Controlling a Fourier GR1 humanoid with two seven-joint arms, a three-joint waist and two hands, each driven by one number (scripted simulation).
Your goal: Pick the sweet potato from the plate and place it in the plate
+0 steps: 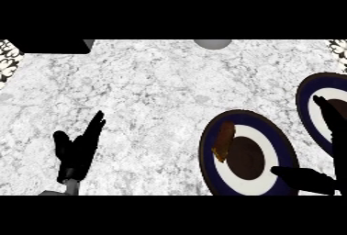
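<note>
Sweet potato (224, 140) lies on the near plate (215, 176) by the counter's (156, 92) front edge, resting on the white ring at the plate's left side, tilted. Right hand (324, 176) is spread wide — fingers (330, 114) stretch over the second plate (304, 98) at the right edge, thumb lies over the near plate's right rim, apart from the sweet potato. Left hand (76, 151) rests open near the front left corner, fingers straight — it holds nothing.

The counter (156, 92) is white marble with grey veining. Both plates (211, 158) (305, 98) have navy rims, white rings and dark brown centres. The sweet potato (224, 141) is orange-brown. Both hands (78, 147) (318, 176) are black.
</note>
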